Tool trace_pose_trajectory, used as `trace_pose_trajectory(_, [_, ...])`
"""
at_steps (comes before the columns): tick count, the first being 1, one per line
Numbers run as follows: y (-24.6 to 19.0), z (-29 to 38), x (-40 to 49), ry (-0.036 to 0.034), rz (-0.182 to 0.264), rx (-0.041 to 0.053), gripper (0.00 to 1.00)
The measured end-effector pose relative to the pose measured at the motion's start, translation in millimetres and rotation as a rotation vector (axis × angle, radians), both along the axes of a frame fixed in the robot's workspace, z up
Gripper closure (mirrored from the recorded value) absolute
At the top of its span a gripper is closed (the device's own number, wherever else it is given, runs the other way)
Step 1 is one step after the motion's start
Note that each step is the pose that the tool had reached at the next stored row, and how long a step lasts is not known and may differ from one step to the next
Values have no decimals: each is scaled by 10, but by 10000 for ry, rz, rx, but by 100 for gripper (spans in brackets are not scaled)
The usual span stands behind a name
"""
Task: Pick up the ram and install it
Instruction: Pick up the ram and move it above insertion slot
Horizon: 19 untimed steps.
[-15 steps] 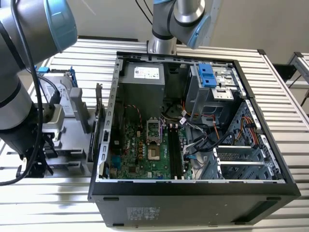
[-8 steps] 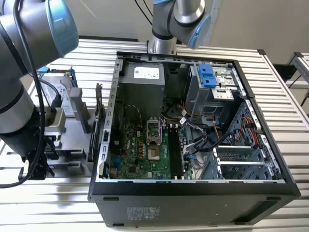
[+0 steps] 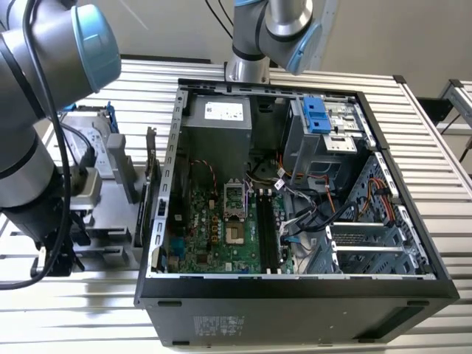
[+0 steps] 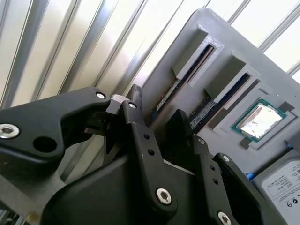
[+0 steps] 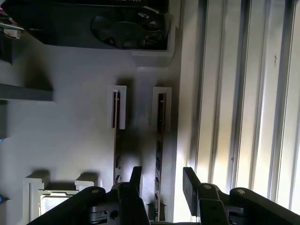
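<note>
Two ram sticks stand on edge in slots of a grey holder (image 5: 70,140). One ram (image 5: 160,140) is the stick nearest the holder's outer edge, and my gripper (image 5: 163,180) is open with one black finger on each side of it. A gap shows between that ram and each finger. The other ram (image 5: 116,136) stands one slot further in, outside the fingers. In the second wrist view the same outer ram (image 4: 187,75) runs down between the fingertips of the gripper (image 4: 157,112). In the exterior view my arm (image 3: 44,184) hangs over the holder (image 3: 110,214), left of the case.
The open computer case (image 3: 295,287) fills the middle of the exterior view, with the motherboard's long dark memory slots (image 3: 267,232) inside. On the holder also lie a square processor chip (image 4: 259,119), a hard drive (image 4: 281,183) and a fan card (image 5: 122,23). Slatted table (image 5: 243,117) borders the holder.
</note>
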State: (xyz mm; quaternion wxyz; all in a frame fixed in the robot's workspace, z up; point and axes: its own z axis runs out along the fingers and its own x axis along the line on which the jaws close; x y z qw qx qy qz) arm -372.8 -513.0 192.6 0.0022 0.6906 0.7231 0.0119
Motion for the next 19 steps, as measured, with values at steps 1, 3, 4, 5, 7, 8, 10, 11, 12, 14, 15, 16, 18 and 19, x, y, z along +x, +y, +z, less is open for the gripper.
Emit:
trace_pose_trajectory(1, [0, -4, 0, 1, 0, -1, 0])
trace_pose_trajectory(3, [0, -7, 0, 3, 0, -3, 0])
trace_pose_trajectory(4, [0, -8, 0, 3, 0, -2, 0])
trace_pose_trajectory(5, [0, -9, 0, 2, 0, -1, 0])
trace_pose_trajectory(7, [1, -10, 0, 1, 0, 0, 0])
trace_pose_trajectory(8, [2, -12, 1, -1, -1, 2, 0])
trace_pose_trajectory(10, [5, -12, 0, 1, 0, 0, 0])
trace_pose_trajectory(11, [6, -12, 0, 1, 0, 0, 0])
trace_pose_trajectory(12, [7, -12, 0, 1, 0, 0, 0])
trace_pose_trajectory(14, [7, -12, 0, -2, 0, 9, 0])
trace_pose_trajectory(15, [8, -12, 0, -6, 0, 15, 0])
trace_pose_trajectory(16, [10, -13, 0, -7, -1, 18, 0])
trace_pose_trajectory(18, [14, -13, 0, -7, -2, 18, 0])
trace_pose_trajectory(19, [14, -13, 0, -6, -1, 18, 0])
